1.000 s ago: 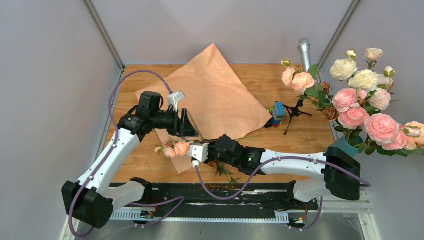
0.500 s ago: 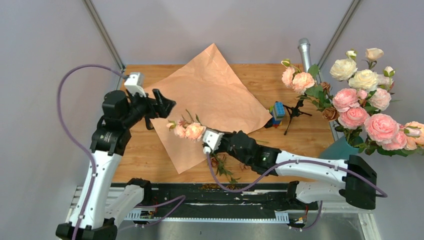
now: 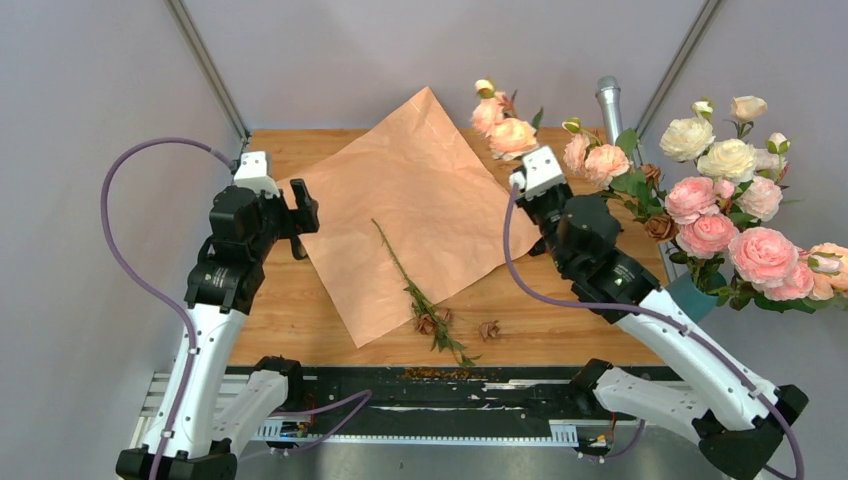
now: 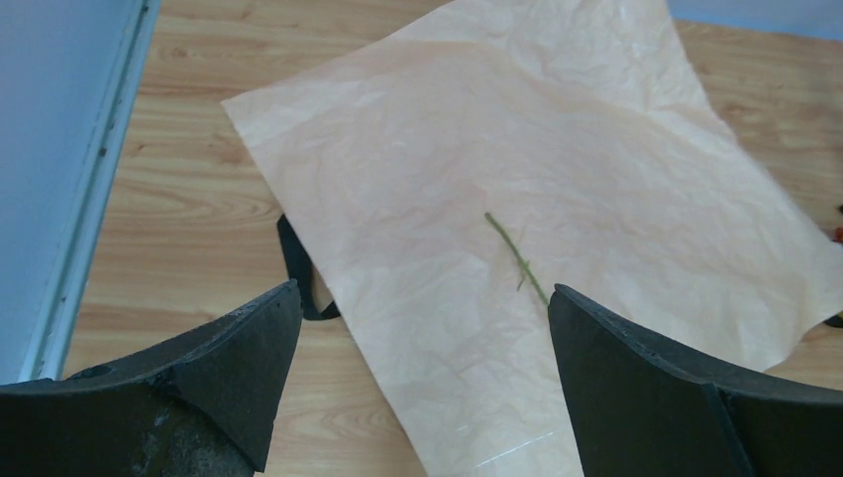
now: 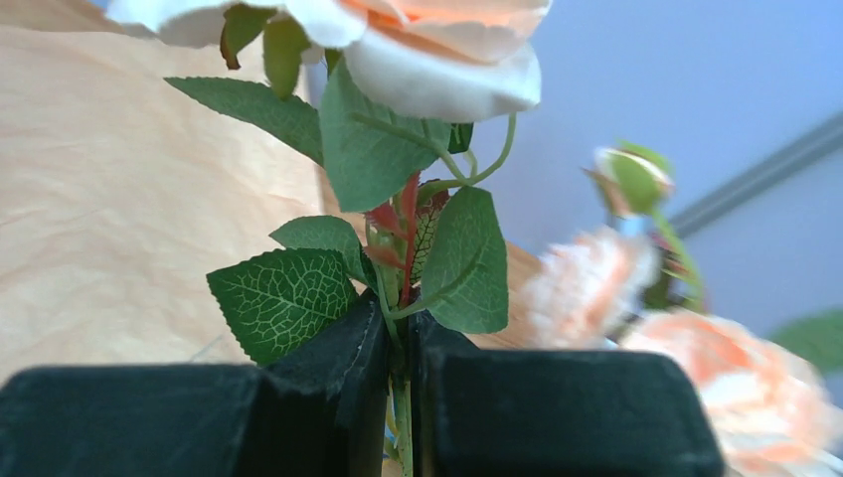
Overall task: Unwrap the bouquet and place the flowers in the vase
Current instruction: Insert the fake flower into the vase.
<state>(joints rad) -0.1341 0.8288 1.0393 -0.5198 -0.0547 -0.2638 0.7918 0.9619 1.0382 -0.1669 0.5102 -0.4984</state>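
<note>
A loose leafy stem (image 3: 420,297) lies diagonally across the kraft paper (image 3: 430,190), leafy end toward the tabletop's (image 3: 270,310) near edge, tip far-left. The vase (image 3: 686,292) stands at the right edge. The left gripper (image 3: 300,205) gapes empty over the paper's left corner. Farther right, the right gripper (image 5: 403,348) pinches the flowers (image 3: 503,125) by the stems, blooms pointing far.

Vase (image 3: 688,290) mostly behind right arm (image 3: 690,348)

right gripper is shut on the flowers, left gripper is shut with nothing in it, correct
Not quite. The left gripper is open, not shut: the left wrist view shows its jaws wide apart with nothing between them. The right gripper is indeed shut on the flowers.
</note>
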